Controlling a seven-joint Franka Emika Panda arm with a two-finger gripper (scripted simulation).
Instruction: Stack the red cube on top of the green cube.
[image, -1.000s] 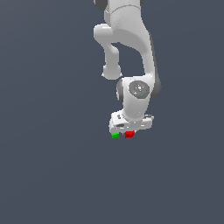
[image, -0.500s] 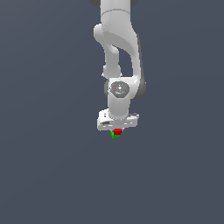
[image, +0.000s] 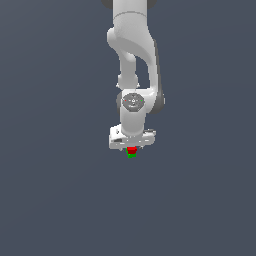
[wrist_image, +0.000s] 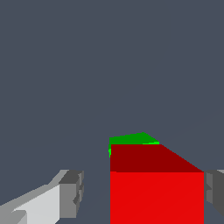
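Observation:
The red cube (image: 131, 150) sits directly on top of the green cube (image: 131, 156) in the exterior view, just under the arm's hand. My gripper (image: 132, 148) hangs around the red cube. In the wrist view the red cube (wrist_image: 156, 192) fills the space between the fingers, and a sliver of the green cube (wrist_image: 131, 139) shows beyond it. One finger (wrist_image: 72, 194) stands clearly apart from the red cube's side. The other finger (wrist_image: 215, 192) is right at the cube's opposite side. The gripper (wrist_image: 144, 192) is open.
The white arm (image: 134, 65) rises straight above the cubes. Plain dark grey floor (image: 60, 190) surrounds the stack, with no other objects in view.
The arm swung toward the exterior view's left, carrying the red cube from beside the green cube to on top of it. Since half a second ago the hand has barely moved.

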